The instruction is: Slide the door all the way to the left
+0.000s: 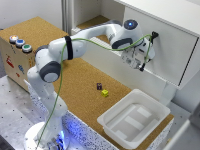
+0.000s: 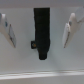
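Where the cork-topped table [image 1: 75, 82] met the white cabinet [image 1: 165, 12], the door [image 1: 167, 47] stood as a large flat white panel, with its long side running along the cabinet front and its face turned toward the table. It covered the part of the cabinet on the exterior view's right, and the compartment on the exterior view's left was uncovered and showed a cork floor. The white arm [image 1: 80, 45] reached from its base across the table to the door. A white plastic bin [image 1: 134, 117] sat at the near corner of the table. The black bar handle [image 2: 42, 31] was upright on the door. The gripper [image 2: 42, 30] was wide open, one finger [image 2: 9, 29] on each side of the handle, touching nothing. A small yellow block [image 1: 105, 92] and a dark block [image 1: 99, 86] lay just beside each other on the cork.
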You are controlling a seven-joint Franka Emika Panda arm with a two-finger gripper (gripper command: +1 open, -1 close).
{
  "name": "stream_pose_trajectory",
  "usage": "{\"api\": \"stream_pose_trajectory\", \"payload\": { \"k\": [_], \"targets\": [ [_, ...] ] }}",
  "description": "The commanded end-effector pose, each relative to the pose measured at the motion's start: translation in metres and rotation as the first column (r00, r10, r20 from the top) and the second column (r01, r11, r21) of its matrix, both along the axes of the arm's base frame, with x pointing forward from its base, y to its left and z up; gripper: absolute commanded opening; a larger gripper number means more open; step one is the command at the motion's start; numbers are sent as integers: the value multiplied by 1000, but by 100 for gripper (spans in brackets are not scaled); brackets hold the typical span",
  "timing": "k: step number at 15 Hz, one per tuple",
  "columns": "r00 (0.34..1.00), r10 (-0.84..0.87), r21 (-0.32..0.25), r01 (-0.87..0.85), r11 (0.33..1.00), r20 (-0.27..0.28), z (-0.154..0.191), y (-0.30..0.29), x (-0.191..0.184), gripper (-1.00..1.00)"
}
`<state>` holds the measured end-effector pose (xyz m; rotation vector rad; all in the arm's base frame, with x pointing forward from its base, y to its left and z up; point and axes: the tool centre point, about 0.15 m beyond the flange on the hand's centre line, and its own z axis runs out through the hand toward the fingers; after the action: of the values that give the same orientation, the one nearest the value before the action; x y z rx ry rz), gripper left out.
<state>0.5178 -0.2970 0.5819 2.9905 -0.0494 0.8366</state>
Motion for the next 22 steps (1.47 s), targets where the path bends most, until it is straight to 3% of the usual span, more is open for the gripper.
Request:
{"api": "stream_pose_trajectory", "payload": {
  "k": [1, 5, 6, 14, 19, 22],
  "targets": [
    [984, 113, 152, -92, 984, -138, 16, -29, 51, 100],
    [982, 130, 154, -108, 982, -135, 12, -23, 54, 100],
    [984, 124, 145, -106, 984, -127, 11, -22, 54, -100],
    [992, 68, 67, -61, 996, -102, 1, -11, 46, -100],
    [997, -7, -75, 2, 997, -75, -13, 14, 53, -100],
    [998, -10, -85, 5, 996, -58, -22, 41, 59, -100]
  ]
}}
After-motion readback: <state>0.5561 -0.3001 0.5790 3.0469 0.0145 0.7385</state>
